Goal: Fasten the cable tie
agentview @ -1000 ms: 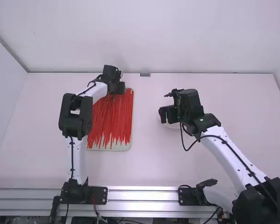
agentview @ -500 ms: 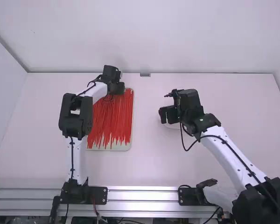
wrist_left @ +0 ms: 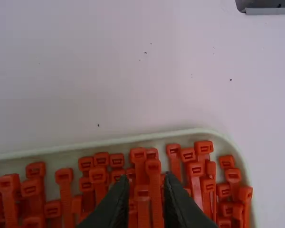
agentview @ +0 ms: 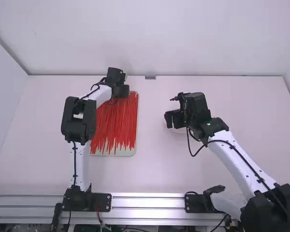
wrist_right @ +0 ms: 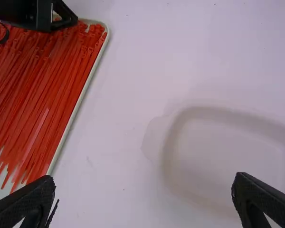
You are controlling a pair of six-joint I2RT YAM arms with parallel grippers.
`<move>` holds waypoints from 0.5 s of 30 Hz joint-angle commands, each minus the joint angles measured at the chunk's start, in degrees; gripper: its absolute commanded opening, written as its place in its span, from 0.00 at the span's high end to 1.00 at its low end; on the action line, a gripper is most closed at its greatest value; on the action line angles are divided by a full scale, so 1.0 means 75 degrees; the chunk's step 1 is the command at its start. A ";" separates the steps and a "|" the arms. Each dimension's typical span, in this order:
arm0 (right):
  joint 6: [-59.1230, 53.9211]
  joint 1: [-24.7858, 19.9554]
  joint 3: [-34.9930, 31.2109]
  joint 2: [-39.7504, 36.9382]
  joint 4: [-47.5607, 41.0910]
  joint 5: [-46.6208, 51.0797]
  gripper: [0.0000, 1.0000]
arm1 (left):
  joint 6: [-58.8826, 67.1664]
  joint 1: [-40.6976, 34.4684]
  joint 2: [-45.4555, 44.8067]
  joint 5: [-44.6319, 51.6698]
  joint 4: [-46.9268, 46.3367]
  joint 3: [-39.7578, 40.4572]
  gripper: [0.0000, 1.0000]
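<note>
Lower left of centre, the cream tray (agentview: 113,154) lies on the white table (agentview: 241,106). Its orange cable ties (agentview: 117,123) have their tails toward the bottom edge.

Right of centre, the right claw (agentview: 176,118) hangs with its fingers wide apart, holding nothing, above a pale shallow container (wrist_right: 218,152).

Upper left of centre, at the tray's far end, the left claw (wrist_left: 145,176) is down among the tie heads. Its fingers are narrowly apart astride crowded straps and not clamped.

Assessment: this is the pick step. The heads overlap, so two ties may come up together. Recommend closing on one strap just below its head and lifting straight up. Confirm that a single tie hangs free before offering its tail to the right claw.
</note>
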 commanded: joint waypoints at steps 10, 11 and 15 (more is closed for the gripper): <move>-0.0009 0.0015 0.0224 0.0038 -0.0009 0.0038 0.00 | 0.0006 -0.0070 0.0090 -0.0032 -0.0003 -0.0216 0.76; -0.0012 0.0023 0.0224 0.0038 -0.0009 0.0041 0.00 | 0.0006 -0.0070 0.0090 -0.0032 -0.0006 -0.0230 0.76; -0.0006 0.0006 0.0224 0.0038 -0.0006 0.0041 0.00 | 0.0006 -0.0073 0.0090 -0.0035 0.0026 -0.0323 0.76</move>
